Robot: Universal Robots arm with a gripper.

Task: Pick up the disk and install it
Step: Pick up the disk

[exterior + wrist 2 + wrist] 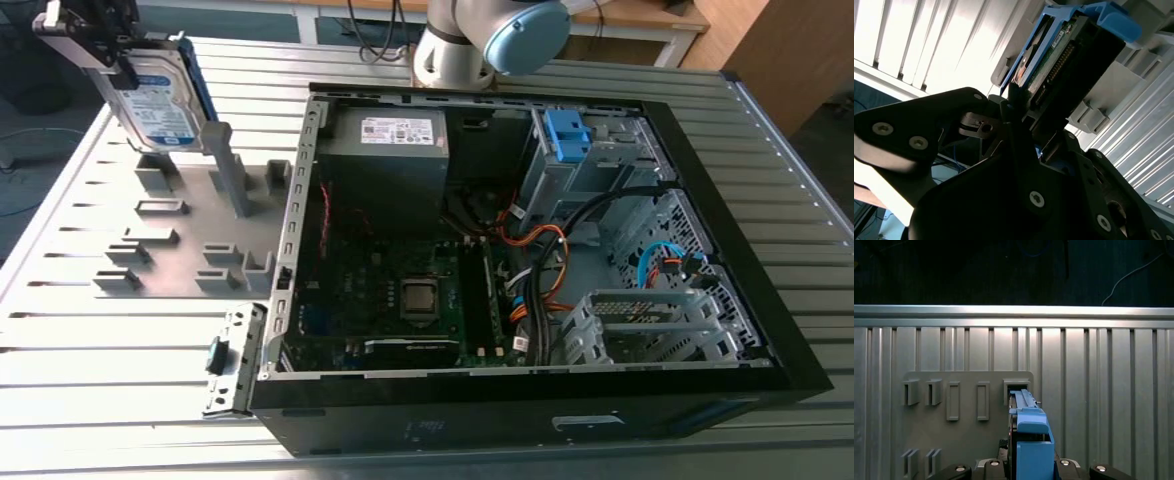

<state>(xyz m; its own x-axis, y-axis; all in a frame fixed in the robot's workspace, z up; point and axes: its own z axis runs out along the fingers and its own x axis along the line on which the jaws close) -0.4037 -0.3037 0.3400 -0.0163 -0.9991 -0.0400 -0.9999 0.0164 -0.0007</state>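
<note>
The disk point(163, 100) stands on edge at the far corner of the table on the exterior view's left, label facing the camera, blue bracket round its edges. My gripper point(96, 48) is shut on its upper end. Its lower end sits at the upright posts of the grey holder plate point(174, 245); I cannot tell whether it still touches them. In the second wrist view the disk point(1069, 55) shows its circuit board and connector beyond the black fingers point(1014, 107). In the first wrist view the blue bracket point(1031, 440) points at a slot point(1016, 386) in the plate.
An open black computer case point(747, 330) lies on the exterior view's right, with a grey metal box point(387, 150), motherboard, cables and a drive cage holding a light-blue clip point(567, 135). The arm's base point(461, 45) stands behind it. The slatted table's edge point(1014, 312) runs past the plate.
</note>
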